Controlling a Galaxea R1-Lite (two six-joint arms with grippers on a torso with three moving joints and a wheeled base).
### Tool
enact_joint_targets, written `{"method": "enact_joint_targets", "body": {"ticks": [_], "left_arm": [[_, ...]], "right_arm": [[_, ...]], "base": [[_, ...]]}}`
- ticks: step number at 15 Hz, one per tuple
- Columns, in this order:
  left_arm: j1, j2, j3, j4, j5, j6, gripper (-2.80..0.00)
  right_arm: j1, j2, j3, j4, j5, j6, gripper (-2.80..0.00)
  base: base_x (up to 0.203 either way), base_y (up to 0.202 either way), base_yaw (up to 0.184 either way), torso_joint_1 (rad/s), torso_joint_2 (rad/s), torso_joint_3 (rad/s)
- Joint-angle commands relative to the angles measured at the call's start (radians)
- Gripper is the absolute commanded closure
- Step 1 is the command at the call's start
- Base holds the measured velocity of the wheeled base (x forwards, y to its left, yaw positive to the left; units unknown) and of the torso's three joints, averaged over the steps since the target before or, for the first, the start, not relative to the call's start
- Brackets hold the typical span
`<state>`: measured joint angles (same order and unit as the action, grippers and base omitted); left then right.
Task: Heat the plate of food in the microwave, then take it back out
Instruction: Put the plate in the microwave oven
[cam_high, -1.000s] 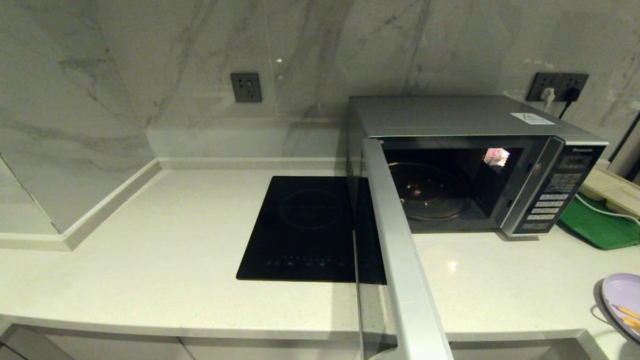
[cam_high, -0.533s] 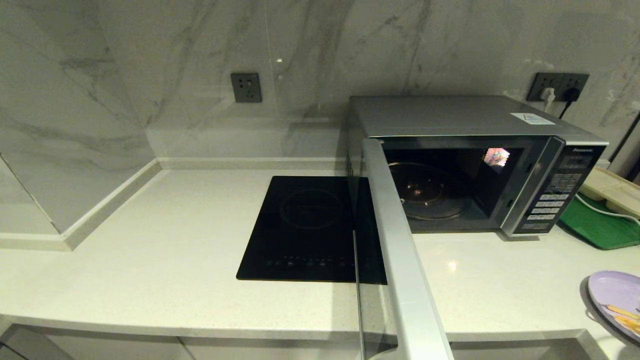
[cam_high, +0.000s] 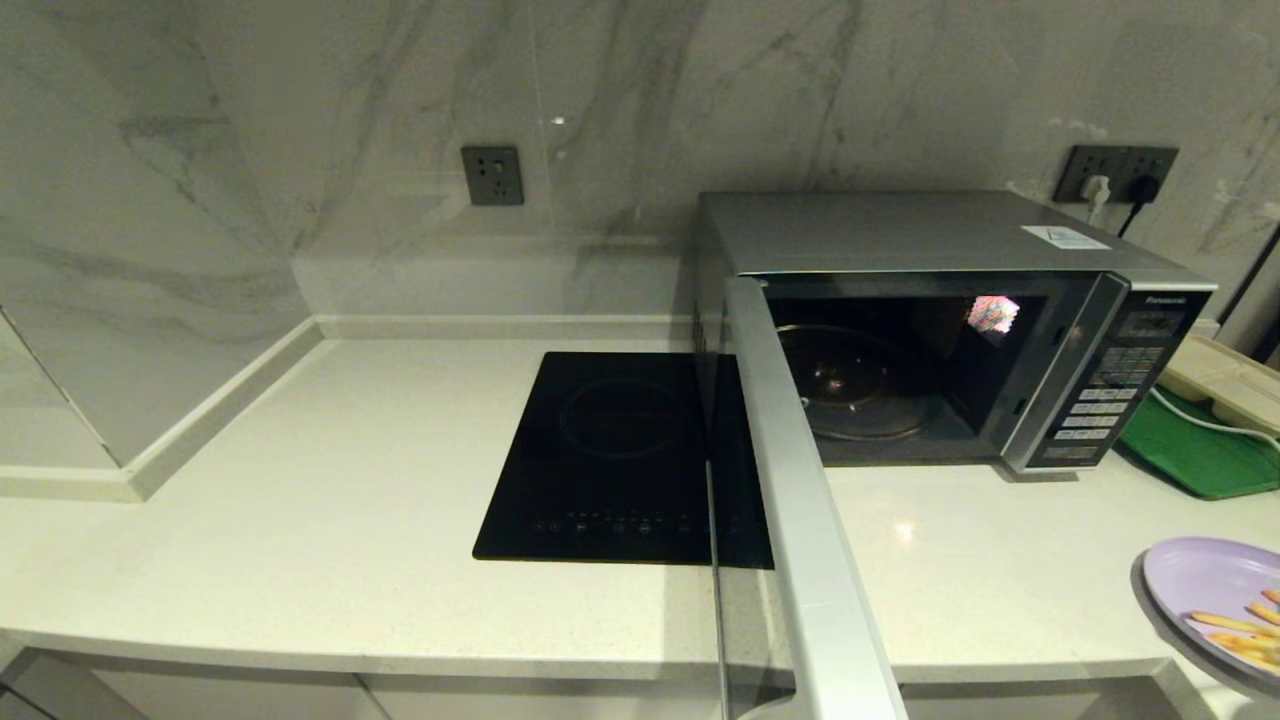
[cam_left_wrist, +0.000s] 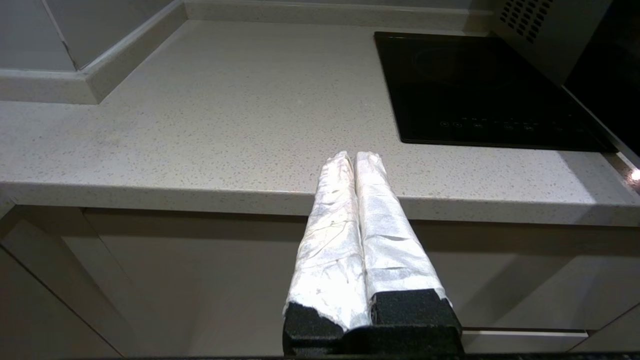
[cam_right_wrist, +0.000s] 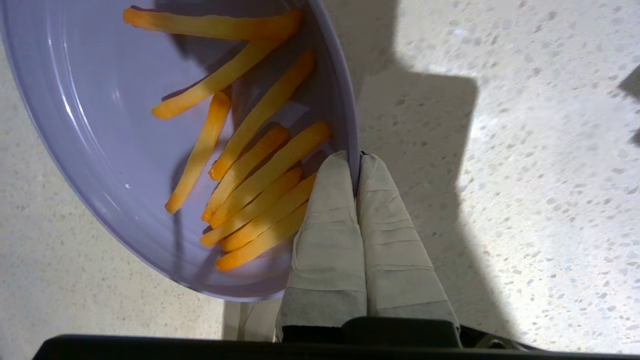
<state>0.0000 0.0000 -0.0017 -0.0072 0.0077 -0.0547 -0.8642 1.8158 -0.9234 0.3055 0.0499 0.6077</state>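
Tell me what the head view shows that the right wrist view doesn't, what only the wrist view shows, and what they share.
Head view only: the microwave with its door swung open and cavity without a plate, the black cooktop, the green tray. Right wrist view only: the right tool shut on the rim of the plate of food, one finger on either side of the rim. Shared: that plate with its fries, and the pale counter.

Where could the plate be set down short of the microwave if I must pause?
Bare counter lies before the microwave, between its open door and the plate of food pinched by the right tool. The right rear is crowded by the green tray.
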Motion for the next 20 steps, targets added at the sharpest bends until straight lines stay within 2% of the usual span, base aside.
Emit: {"method": "enact_joint_targets", "body": {"ticks": [1, 5, 10, 15, 20], "left_arm": [[0.0, 0.0, 0.0, 0.001, 0.0, -0.001, 0.0], [0.0, 0.0, 0.0, 0.0, 0.0, -0.001, 0.0], [0.0, 0.0, 0.0, 0.0, 0.0, -0.001, 0.0], [0.0, 0.0, 0.0, 0.0, 0.0, -0.001, 0.0], [0.0, 0.0, 0.0, 0.0, 0.0, -0.001, 0.0]], "right_arm": [[0.028, -0.026, 0.005, 0.003, 0.023, 0.001, 0.0], [0.057, -0.05, 0.014, 0.004, 0.08, 0.004, 0.0], [0.062, -0.077, 0.014, 0.036, 0.231, -0.002, 0.0], [0.167, -0.126, 0.02, 0.038, 0.238, 0.003, 0.0], [0.338, -0.179, 0.034, 0.04, 0.238, 0.054, 0.0]], "base": [[0.0, 0.0, 0.0, 0.0, 0.0, 0.0], [0.0, 0.0, 0.0, 0.0, 0.0, 0.0], [0.0, 0.0, 0.0, 0.0, 0.0, 0.0], [0.0, 0.0, 0.0, 0.0, 0.0, 0.0], [0.0, 0.0, 0.0, 0.0, 0.0, 0.0]]}}
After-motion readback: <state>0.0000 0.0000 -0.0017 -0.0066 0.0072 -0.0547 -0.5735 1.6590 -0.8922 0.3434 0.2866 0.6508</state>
